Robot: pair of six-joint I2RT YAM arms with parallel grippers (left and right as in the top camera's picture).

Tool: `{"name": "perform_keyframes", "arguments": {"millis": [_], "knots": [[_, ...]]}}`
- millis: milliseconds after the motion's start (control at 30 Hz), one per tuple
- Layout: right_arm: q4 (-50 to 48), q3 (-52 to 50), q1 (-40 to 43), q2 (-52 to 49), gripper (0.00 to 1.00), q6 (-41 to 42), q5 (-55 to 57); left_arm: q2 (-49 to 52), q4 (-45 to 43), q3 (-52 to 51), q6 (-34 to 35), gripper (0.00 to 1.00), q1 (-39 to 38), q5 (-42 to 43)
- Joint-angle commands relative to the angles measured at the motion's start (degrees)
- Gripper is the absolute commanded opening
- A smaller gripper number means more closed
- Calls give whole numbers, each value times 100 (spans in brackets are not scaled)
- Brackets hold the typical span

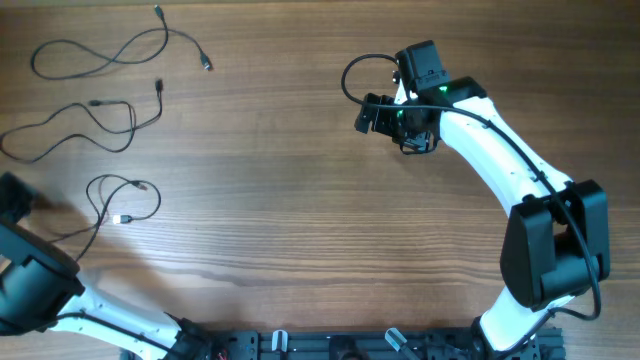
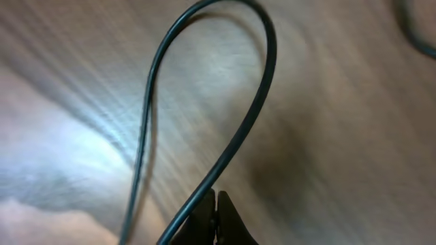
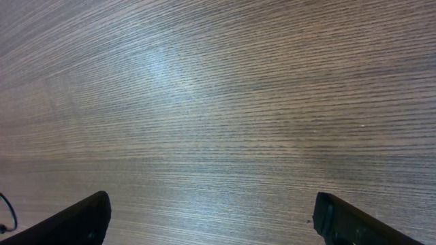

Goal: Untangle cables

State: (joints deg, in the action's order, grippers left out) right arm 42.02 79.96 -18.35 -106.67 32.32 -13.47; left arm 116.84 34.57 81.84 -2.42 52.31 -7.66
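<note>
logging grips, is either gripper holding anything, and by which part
Left gripper pinches a cable along its cord, not at a plug; right gripper holds nothing.

The table (image 1: 300,200) I'm working over is brown wood grain with fine straight streaks. Its finish is smooth with a soft sheen, and it throws back pale patches of light under both wrist cameras. The cables (image 2: 271,61) look like dark rubbery plastic, smooth and faintly glossy up close, with small silvery metal plugs (image 1: 120,218). The right arm (image 1: 500,170) has a white, glossy hard-plastic shell and matt black joint housings. The right gripper (image 3: 211,221) has fingers (image 3: 78,221) of black matt plastic, and the left gripper (image 2: 216,214) looks the same.
</note>
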Motion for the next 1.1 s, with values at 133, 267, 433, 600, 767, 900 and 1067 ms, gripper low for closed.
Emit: {"name": "perform_keyframes", "arguments": {"millis": [133,267,433,600,767,900,1067], "knots": [[2,-7,-46,0,97,68,15,2,9,0,420,4,282,-289],[4,-7,-44,0,97,66,15,-96,-76,55,420,4,223,22],[4,-7,-46,0,97,68,13,-415,-94,247,422,23,37,518],[50,-7,-46,0,97,68,13,-953,-101,304,431,55,-146,1259],[90,-7,-44,0,97,37,13,-1589,-166,304,1163,100,-328,2535],[240,-7,-44,0,97,-271,-11,-1939,-184,304,2273,100,-444,4129],[785,-4,-33,11,97,-535,15,-2310,-46,304,2712,100,-798,5431]]}}
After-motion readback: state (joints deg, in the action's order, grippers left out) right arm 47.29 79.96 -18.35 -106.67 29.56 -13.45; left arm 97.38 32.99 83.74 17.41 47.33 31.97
